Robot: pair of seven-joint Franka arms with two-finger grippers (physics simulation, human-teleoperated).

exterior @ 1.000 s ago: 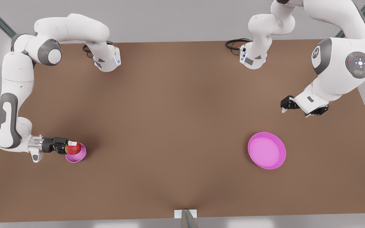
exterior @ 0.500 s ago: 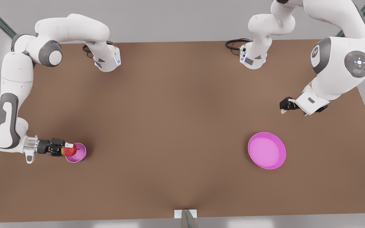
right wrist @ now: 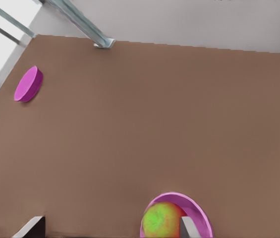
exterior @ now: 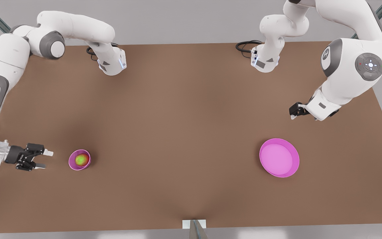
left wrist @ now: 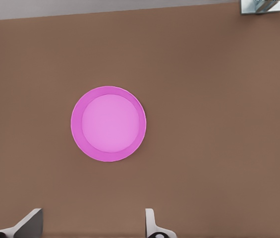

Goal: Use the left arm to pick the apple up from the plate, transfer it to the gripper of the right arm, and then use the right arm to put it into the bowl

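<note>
Spanning most of the front view: brown table (exterior: pixel 184 132), with a white arm reaching in from each side.

Wide and shallow toward the front view's right: magenta plate (exterior: pixel 279 157), nothing on it. Hovering beyond its far rim, well apart from it: left gripper (exterior: pixel 293 114), fingers spread wide in the left wrist view, holding nothing, looking down on the plate. Waiting, by the look of it.

Small and deep toward the front view's left: pink-purple bowl (exterior: pixel 71 163). Resting inside it, yellow-green patch turned upward: apple (exterior: pixel 82 160), roundish, no long axis worth speaking of.

Level with the bowl and near it, at the far left edge of the front view: right gripper (exterior: pixel 46 159), lying roughly horizontal, fingertips aimed at the bowl, spread apart and clasping nothing. From those fingertips, apple straight ahead toward the front view's right, apart from them with bare table between. Right arm far nearer to it than the left.

Judged from this layout: placement done, only a clean pull-away left, directly backward to avoid nudging the bowl.
</note>
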